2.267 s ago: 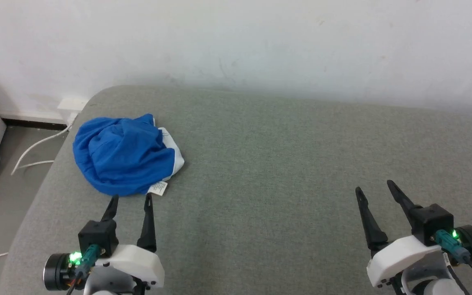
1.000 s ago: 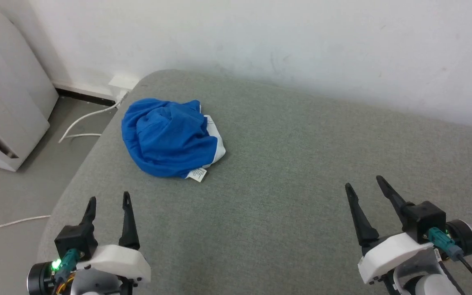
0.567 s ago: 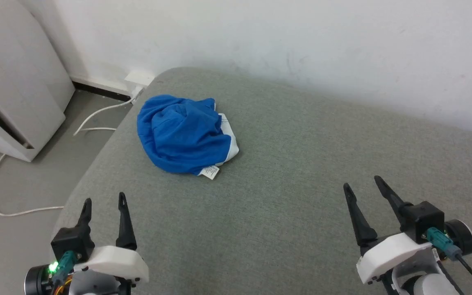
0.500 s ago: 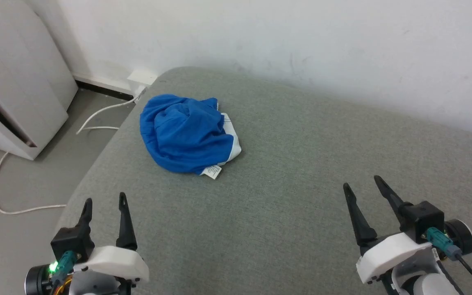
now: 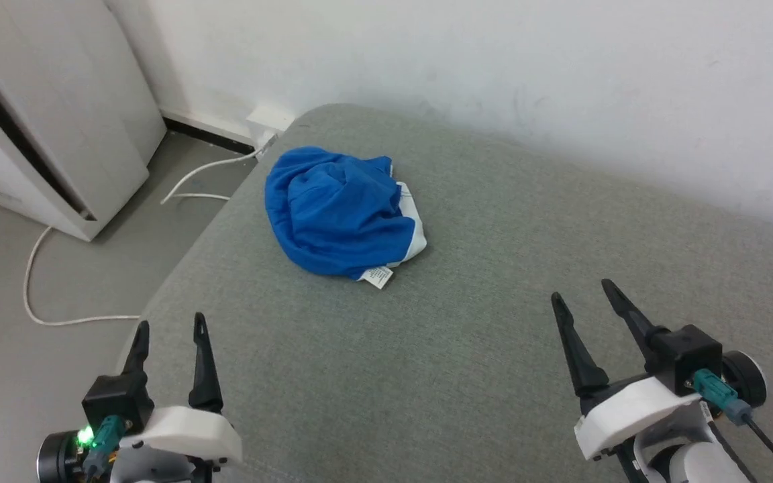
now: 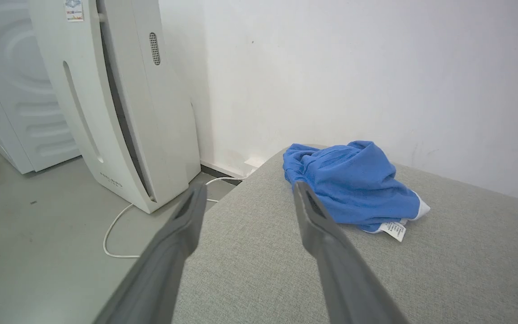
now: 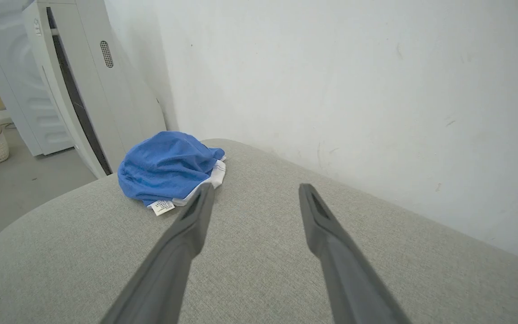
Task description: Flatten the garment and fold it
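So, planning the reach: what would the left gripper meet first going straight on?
Probably the far corner of the cushion, then the wall; the left gripper aims just left of the garment; depth is unclear.

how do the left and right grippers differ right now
The left gripper hangs at the cushion's left edge, nearer the garment; the right gripper is over the cushion's right part, farther from it. The left gripper points nearly straight up the head view; the right gripper leans left. Both are open, empty and apart from the garment.
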